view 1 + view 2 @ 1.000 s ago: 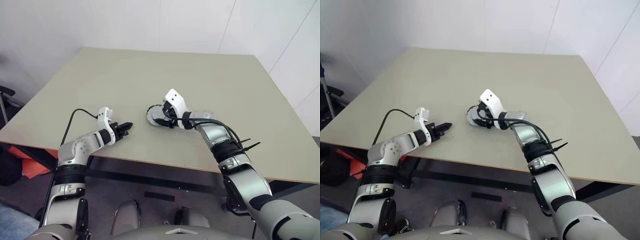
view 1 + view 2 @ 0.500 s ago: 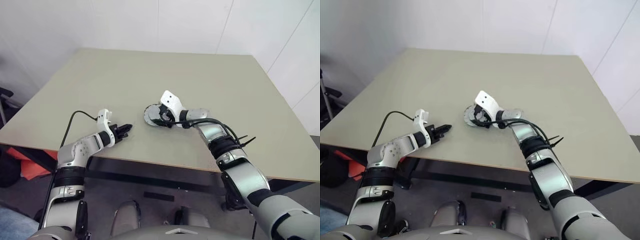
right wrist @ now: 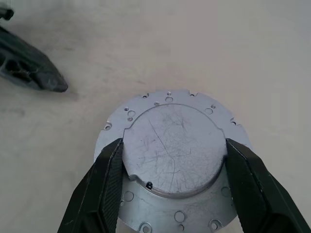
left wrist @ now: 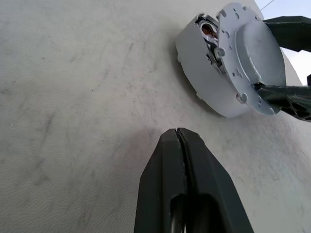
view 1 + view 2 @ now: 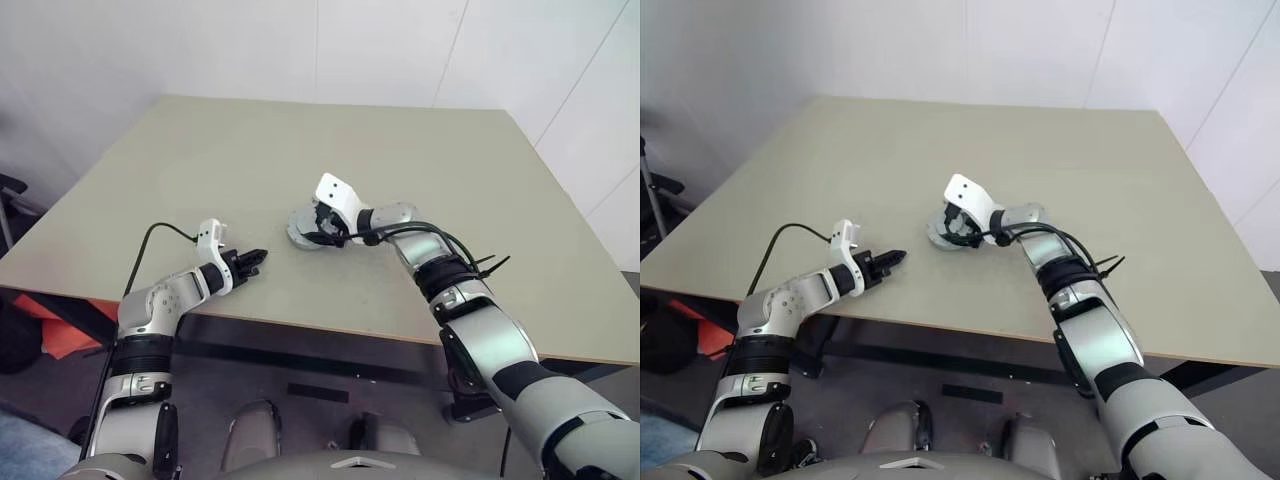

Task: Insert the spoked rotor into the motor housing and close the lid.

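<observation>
I've got the right gripper pinching the lid, tilted on the housing; level it, then press. Left gripper pressed together.

Silver-grey arms, black joint bands, white wrist housings, black cables

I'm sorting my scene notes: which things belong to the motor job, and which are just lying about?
Job: lid, held tilted over motor housing by right gripper.
Lying about: table; orange thing on the floor; left gripper, shut, empty.
</observation>
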`<state>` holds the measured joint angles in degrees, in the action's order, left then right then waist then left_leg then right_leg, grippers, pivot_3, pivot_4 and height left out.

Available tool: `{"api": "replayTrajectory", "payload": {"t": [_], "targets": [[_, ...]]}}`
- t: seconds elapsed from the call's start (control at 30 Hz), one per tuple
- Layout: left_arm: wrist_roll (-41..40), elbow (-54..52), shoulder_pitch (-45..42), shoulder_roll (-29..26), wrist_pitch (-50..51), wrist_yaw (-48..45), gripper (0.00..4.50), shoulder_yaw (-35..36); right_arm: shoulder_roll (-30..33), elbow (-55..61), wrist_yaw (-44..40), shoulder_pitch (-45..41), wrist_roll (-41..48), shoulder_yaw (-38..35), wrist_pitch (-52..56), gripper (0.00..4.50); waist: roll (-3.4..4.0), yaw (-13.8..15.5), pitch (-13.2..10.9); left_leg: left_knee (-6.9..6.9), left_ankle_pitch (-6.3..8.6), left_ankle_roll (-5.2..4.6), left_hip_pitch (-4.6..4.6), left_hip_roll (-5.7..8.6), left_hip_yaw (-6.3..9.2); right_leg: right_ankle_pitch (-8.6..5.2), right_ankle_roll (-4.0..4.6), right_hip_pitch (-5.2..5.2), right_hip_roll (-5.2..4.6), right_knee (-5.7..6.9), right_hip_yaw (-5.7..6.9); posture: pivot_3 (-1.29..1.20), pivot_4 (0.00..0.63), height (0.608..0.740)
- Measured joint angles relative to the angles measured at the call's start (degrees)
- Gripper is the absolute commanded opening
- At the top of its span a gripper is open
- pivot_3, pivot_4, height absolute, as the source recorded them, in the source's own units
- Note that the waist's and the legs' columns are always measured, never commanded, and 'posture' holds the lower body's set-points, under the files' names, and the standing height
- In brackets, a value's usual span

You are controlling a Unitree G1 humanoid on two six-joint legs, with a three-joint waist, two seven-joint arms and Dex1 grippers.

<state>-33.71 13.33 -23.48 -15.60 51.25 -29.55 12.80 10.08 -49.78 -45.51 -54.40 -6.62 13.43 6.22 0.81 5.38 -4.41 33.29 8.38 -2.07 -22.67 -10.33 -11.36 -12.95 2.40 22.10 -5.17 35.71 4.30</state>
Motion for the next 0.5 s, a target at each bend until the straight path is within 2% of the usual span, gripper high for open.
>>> {"api": "replayTrajectory", "payload": {"t": [0.5], "targets": [[0.2,-0.2,0.7,0.0,-0.1,0.1,0.0,-0.7,-0.1,-1.6,-1.4,0.2,0.0,-0.3,-1.1,3.09,-0.01,0.1,0.0,0.0,0.01,-0.01,-0.01,0.01,0.0,0.0,0.0,-0.01,-0.01,0.0,0.0,0.0,0.0,0.74]]}}
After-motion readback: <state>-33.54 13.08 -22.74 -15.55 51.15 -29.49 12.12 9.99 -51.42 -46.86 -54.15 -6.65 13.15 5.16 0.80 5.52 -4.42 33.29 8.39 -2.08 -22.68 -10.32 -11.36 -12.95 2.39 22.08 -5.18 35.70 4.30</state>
